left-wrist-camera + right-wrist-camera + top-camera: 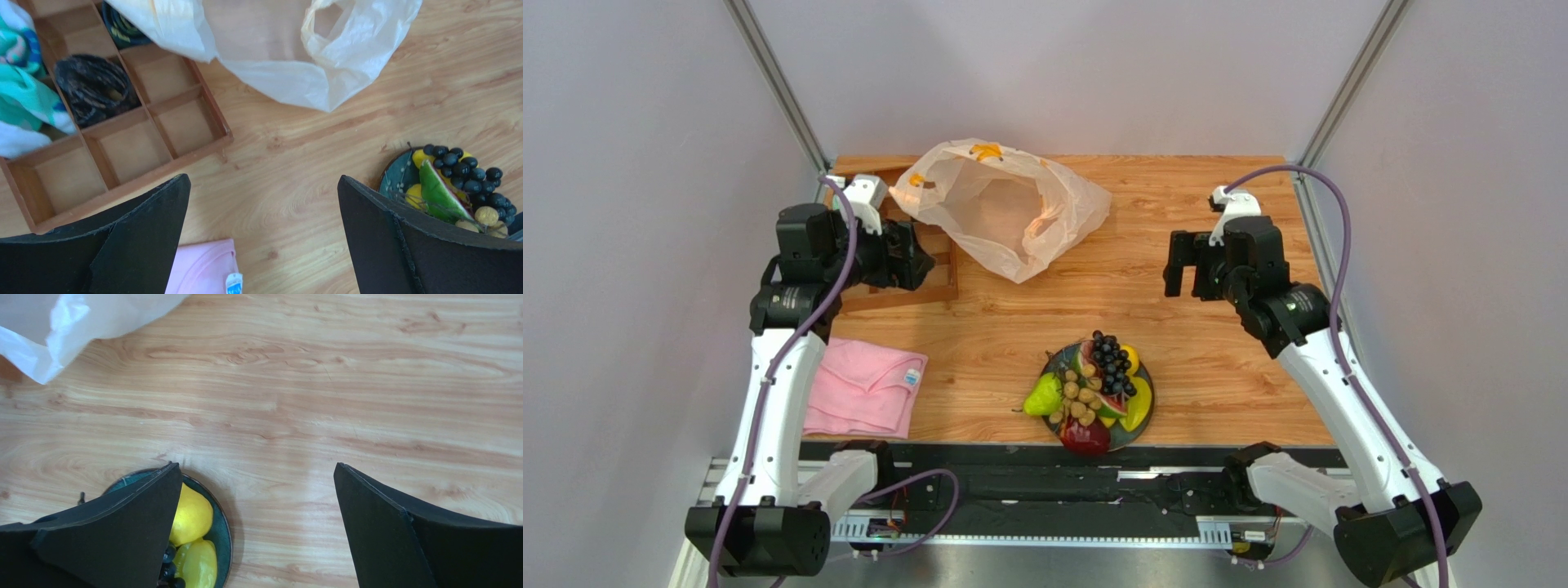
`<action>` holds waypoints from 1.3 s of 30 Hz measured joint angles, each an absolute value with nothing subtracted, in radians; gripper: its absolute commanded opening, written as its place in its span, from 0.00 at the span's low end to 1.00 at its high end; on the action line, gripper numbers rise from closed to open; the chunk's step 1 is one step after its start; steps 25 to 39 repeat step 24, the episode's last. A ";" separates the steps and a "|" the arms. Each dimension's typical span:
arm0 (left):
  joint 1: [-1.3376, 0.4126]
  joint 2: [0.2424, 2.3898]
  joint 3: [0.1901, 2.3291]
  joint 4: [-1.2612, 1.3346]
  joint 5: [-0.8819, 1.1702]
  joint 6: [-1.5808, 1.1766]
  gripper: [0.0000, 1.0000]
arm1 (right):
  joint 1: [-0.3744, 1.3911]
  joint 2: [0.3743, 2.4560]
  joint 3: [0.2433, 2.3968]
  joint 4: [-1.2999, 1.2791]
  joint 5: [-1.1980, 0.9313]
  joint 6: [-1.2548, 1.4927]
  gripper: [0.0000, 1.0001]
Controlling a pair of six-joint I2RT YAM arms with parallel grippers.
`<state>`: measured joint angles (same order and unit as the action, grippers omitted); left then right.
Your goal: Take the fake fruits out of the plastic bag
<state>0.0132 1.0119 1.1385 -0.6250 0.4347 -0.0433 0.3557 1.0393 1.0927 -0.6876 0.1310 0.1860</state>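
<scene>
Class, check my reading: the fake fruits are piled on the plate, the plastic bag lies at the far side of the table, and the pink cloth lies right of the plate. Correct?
No: the pink cloth lies left of the plate, as the top external view shows. The rest holds.
</scene>
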 measured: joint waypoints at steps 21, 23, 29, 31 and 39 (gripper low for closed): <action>0.047 0.952 0.902 -0.530 0.459 -0.143 0.99 | 0.344 1.073 1.116 -0.694 0.182 0.170 1.00; 0.053 0.948 0.890 -0.526 0.467 -0.149 0.99 | 0.344 1.078 1.117 -0.686 0.170 0.171 1.00; 0.059 0.946 0.885 -0.525 0.470 -0.152 0.99 | 0.344 1.085 1.120 -0.686 0.167 0.172 1.00; 0.059 0.946 0.885 -0.525 0.470 -0.152 0.99 | 0.344 1.085 1.120 -0.686 0.167 0.172 1.00; 0.059 0.946 0.885 -0.525 0.470 -0.152 0.99 | 0.344 1.085 1.120 -0.686 0.167 0.172 1.00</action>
